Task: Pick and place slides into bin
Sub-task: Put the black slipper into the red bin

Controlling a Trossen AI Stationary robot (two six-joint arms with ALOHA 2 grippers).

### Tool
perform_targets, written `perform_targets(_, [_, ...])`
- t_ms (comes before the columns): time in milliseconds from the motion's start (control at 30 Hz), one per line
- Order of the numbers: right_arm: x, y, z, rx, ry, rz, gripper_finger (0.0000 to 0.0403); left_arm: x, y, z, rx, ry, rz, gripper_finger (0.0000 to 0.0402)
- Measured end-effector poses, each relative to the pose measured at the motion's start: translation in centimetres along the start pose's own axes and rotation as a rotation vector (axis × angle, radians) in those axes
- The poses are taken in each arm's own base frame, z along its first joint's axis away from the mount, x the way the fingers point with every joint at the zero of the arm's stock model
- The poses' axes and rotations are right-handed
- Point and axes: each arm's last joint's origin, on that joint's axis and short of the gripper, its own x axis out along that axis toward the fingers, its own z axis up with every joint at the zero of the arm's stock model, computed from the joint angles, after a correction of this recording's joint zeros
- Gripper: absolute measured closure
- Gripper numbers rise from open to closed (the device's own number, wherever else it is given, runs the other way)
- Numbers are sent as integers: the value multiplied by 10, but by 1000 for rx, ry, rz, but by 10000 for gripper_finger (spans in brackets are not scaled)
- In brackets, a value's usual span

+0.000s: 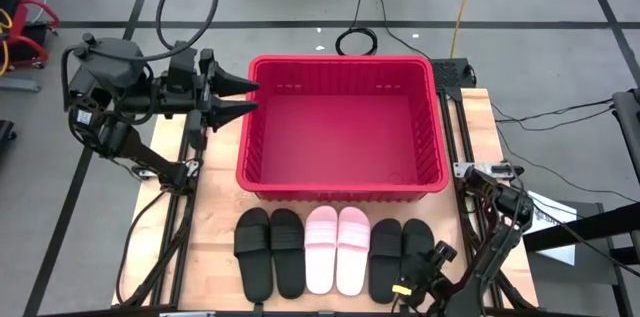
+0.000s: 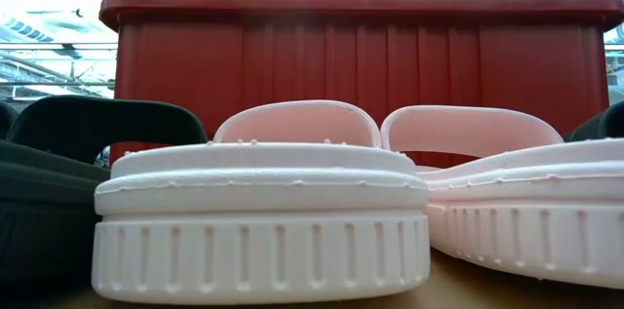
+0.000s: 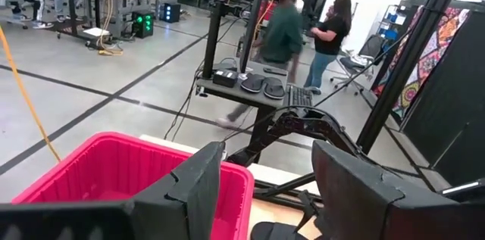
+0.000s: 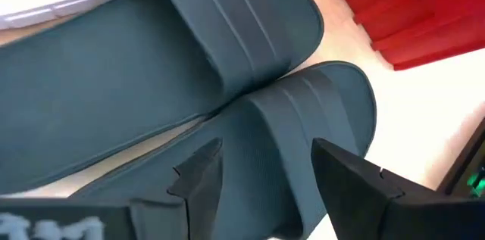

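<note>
On the counter there were six slides in one row: two black slides at 7 o'clock, two pink slides at 6 o'clock, and two more black ones at 5 o'clock. There was one red bin, at 12 o'clock from the row. Two people stood in the room behind.

Red ribbed bin; four matte black slides, two pale pink.
</note>
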Motion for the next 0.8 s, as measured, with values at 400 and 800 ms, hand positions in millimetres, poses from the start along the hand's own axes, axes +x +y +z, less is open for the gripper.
perform_targets(400, [36,-5,0,106,75,-109,234,0,0,0,22,-1,0,197])
perform_targets(800, [41,-3,2,123,90,-99,284,0,0,0,22,3,1,197])
